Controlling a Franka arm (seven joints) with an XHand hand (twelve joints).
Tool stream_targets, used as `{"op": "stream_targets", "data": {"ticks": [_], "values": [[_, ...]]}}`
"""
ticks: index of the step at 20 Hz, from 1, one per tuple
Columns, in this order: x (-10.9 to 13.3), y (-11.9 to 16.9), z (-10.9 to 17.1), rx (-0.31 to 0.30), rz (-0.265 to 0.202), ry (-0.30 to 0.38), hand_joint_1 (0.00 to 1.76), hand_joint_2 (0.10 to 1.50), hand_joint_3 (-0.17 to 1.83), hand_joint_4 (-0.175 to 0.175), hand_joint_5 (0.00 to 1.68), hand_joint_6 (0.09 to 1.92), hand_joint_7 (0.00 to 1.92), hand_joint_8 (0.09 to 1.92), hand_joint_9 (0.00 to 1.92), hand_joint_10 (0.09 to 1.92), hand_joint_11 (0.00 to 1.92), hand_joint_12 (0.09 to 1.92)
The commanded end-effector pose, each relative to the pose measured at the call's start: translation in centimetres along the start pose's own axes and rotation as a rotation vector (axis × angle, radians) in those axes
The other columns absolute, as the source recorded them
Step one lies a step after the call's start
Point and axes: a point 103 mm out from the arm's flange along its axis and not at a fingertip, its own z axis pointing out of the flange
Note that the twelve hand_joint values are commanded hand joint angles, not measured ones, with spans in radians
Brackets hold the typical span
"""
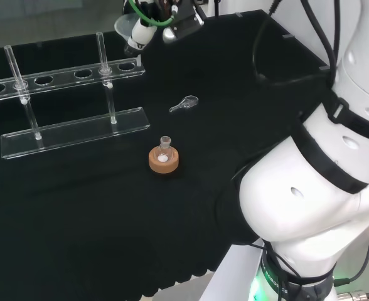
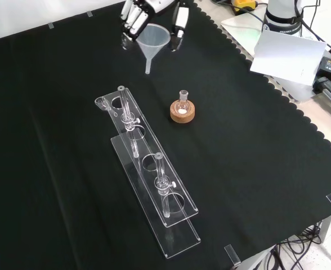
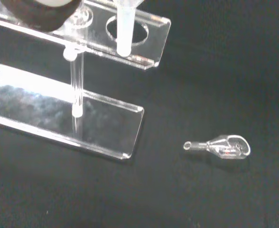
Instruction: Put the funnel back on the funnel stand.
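The funnel (image 1: 129,26) is being held in the head view by the hand (image 1: 165,19), whose fingers are curled round its bowl, above the right end of the clear funnel stand (image 1: 71,106), while a small flask (image 1: 164,150) is being carried by a cork ring (image 1: 164,160) on the counter (image 1: 78,213). In the front view the funnel (image 2: 152,42) is being gripped between the fingers (image 2: 134,19) beyond the stand's (image 2: 148,169) far end, its stem pointing down. In the wrist view the funnel's stem (image 3: 124,28) is being held over a hole in the stand's upper plate (image 3: 144,42), and a small glass piece (image 3: 222,146) is lying on the cloth nearby.
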Motion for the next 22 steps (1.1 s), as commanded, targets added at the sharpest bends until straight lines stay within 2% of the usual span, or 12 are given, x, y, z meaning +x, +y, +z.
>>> {"op": "stream_targets", "data": {"ticks": [1, 10, 22], "values": [[-1.4, 3.5, 0.3, 0.007, -0.022, 0.034, 0.86, 0.95, -0.17, -0.033, 0.60, 0.17, 0.57, 0.63, 0.98, 0.38, 0.72, 1.20], [-1.4, 7.0, 1.8, 0.003, -0.069, 0.059, 0.86, 0.96, -0.17, -0.031, 0.61, 0.19, 0.57, 0.64, 0.98, 0.38, 0.72, 1.20], [-1.3, 9.2, 1.9, -0.001, -0.087, 0.048, 0.85, 0.96, -0.17, -0.031, 0.62, 0.20, 0.57, 0.64, 0.98, 0.39, 0.72, 1.20]]}}
